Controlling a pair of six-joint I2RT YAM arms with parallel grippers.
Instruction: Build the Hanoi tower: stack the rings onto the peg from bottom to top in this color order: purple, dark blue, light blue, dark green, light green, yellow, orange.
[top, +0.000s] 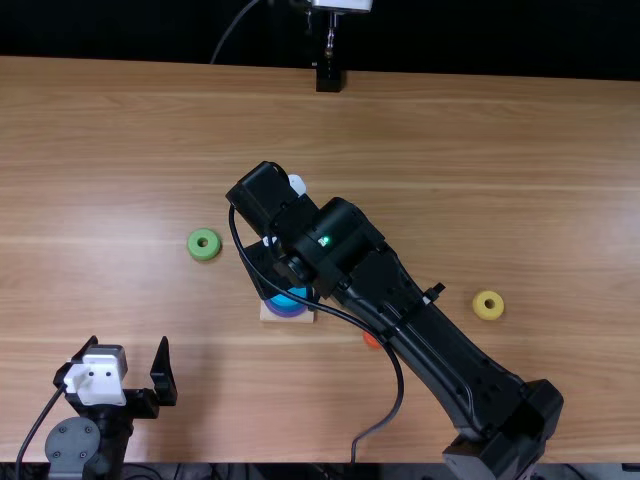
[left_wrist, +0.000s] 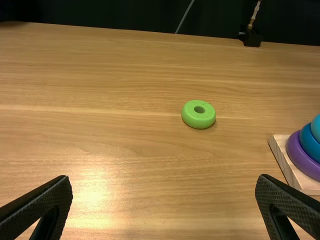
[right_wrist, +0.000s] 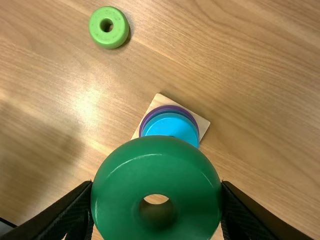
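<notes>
With right gripper (right_wrist: 157, 187), clamps dark green ring (right_wrist: 156, 170), lower centre of right wrist view. Has purple (left_wrist: 299, 156), dark blue (left_wrist: 310, 143), light blue (right_wrist: 170, 127) stacked; must add it, light green (top: 204, 244), yellow (top: 488, 305), orange (top: 371, 340).

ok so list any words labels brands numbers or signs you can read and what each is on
No text can be read.
Small glowing green mark on the black jointed right arm: too small to read.
Light green round ring, glossy dark green round ring: no lettering visible.
</notes>
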